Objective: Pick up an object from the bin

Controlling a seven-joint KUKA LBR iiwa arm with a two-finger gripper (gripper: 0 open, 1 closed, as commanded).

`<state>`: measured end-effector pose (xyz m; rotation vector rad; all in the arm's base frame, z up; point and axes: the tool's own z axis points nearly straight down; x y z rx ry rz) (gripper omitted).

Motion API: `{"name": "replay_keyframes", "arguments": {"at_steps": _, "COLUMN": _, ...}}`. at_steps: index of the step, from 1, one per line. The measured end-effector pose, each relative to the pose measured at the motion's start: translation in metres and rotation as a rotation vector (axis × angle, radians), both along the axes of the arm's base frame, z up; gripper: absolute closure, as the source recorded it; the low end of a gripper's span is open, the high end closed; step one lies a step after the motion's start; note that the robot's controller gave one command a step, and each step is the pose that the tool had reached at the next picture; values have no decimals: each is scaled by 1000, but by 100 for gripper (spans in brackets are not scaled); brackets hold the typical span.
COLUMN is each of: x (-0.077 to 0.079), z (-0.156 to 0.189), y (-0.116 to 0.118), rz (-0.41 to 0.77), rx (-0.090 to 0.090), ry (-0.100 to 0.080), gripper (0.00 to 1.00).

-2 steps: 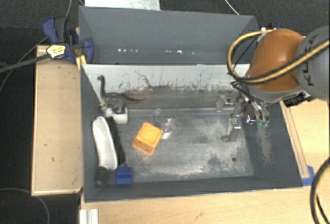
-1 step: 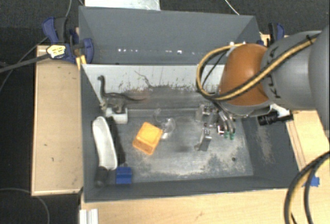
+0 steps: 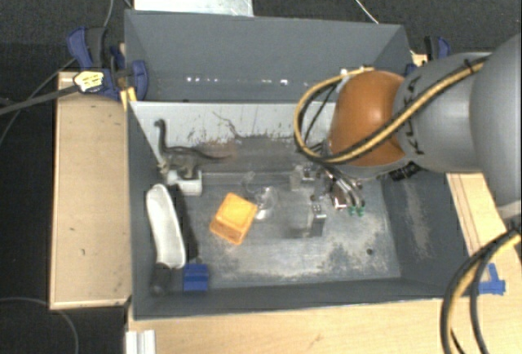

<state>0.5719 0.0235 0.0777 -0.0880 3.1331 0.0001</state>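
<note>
**While the gripper sits low over bare floor, nothing is picked yet**

As it stands, the gripper [image 3: 319, 219] is down near the floor of the bin [image 3: 383, 258], right of centre, with no object directly under it. I can't tell how wide it is open because the wrist and cabling mask the tip. Nothing is visibly in its grasp.

Step in hand, my read: approach/descent, pre-grasp. The pick is not done.

Candidates:
- orange block [image 3: 232, 219]: a tilted cube, mid-bin, near the gripper on its left. It's the closest solid target.
- clear plastic piece [image 3: 265, 199]: just beside the block's upper right corner, between block and gripper. It's hard to make out.
- white oblong thing [image 3: 164, 226]: lies along the left wall.
- blue block [image 3: 196, 276]: in the front-left corner, just past the end of the white thing.
- grey toy dinosaur [image 3: 186, 157]: back-left, against the rear wall.

The last three are well apart from the gripper.

Next move probably calls for a lateral shift left to centre on the orange block. The tool needs to straddle two opposite faces, not a corner, since the block sits rotated. Risk: clipping the clear piece, or nudging the block away instead of closing on it.
</note>
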Motion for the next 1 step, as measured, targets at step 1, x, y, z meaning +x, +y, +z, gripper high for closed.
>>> {"name": "replay_keyframes", "arguments": {"at_steps": 1, "x": 9, "z": -6, "y": 22, "rz": -277, "rx": 2, "ry": 3, "gripper": 0}}
